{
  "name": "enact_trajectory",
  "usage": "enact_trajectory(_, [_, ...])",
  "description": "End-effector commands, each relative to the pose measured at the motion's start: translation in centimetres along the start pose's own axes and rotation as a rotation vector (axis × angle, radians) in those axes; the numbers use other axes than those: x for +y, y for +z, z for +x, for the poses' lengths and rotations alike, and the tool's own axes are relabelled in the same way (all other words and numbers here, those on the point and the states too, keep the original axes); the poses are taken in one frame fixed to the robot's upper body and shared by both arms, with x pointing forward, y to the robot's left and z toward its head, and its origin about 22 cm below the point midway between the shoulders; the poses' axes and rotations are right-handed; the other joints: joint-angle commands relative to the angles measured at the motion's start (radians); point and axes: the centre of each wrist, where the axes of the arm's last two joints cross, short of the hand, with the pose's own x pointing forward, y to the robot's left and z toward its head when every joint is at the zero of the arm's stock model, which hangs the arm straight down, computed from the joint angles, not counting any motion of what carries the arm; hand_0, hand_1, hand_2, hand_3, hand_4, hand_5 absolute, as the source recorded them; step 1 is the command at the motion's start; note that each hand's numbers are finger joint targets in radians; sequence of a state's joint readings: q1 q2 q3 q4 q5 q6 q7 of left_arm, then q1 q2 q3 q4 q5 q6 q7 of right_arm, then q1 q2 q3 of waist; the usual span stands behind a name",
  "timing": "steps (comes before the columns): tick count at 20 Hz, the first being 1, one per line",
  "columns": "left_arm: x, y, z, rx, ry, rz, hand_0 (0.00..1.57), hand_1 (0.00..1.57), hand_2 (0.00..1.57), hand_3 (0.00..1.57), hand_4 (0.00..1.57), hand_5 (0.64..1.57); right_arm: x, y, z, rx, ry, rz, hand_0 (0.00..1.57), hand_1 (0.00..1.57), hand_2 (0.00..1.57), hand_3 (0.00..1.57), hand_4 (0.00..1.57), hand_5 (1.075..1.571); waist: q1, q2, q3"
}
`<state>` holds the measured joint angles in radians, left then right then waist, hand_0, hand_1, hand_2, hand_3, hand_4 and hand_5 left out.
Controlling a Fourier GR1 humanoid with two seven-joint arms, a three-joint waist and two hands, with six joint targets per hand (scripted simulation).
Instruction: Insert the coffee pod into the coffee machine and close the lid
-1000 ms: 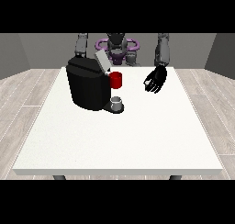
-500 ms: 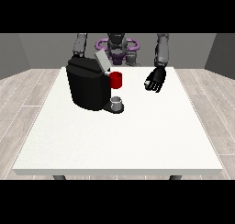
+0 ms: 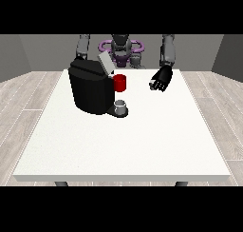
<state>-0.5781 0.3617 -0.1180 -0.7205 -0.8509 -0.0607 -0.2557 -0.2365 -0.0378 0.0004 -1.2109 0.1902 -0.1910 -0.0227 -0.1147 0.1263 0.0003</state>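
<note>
Coffee machine (image 3: 90,91) is black, sits on the white table (image 3: 123,136) left of centre, toward the robot's side. Its lid (image 3: 105,63) is tilted up, open. A red thing at the machine (image 3: 120,82) shows on the side facing the view's right. A small grey cup (image 3: 121,105) stands on the machine's base plate, just below the red thing. Hand at the view's right (image 3: 160,79) hovers above the table, well apart from the machine, fingers loosely curled; something pale shows at its fingertips but I cannot tell what. The other hand is hidden behind the machine.
</note>
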Motion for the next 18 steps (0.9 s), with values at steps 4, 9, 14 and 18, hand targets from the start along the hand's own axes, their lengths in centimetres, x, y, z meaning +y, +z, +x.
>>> enact_trajectory(4, [2.4, -1.0, 0.8, -0.055, 0.121, 0.013, 1.45, 1.45, 1.43, 1.35, 0.53, 1.571, 0.5, 1.0, -1.1, 0.034, 0.028, 0.010, 0.00, 0.00, 0.00, 0.00, 0.00, 1.571, -0.017, -0.042, -0.0005])
enact_trajectory(9, [4.0, -3.3, 7.9, -0.143, 0.095, -0.149, 1.37, 1.37, 1.38, 1.33, 0.50, 1.571, 0.2, 0.7, -3.4, 0.144, 0.012, -0.026, 0.00, 0.00, 0.00, 0.00, 0.00, 1.571, 0.074, -0.159, 0.0003])
enact_trajectory(14, [7.2, -3.6, 8.5, -0.148, 0.112, -0.083, 1.42, 1.42, 1.40, 1.34, 0.56, 1.571, -1.3, 0.4, -3.0, 0.056, -0.011, -0.016, 0.00, 0.00, 0.00, 0.00, 0.00, 1.571, 0.016, -0.121, 0.0000])
enact_trajectory(18, [11.4, -3.0, 5.3, -0.083, 0.118, 0.003, 1.42, 1.42, 1.40, 1.34, 0.56, 1.571, 1.8, 0.4, 0.7, -0.043, -0.041, 0.062, 0.00, 0.00, 0.00, 0.00, 0.00, 1.571, -0.083, -0.070, -0.0006])
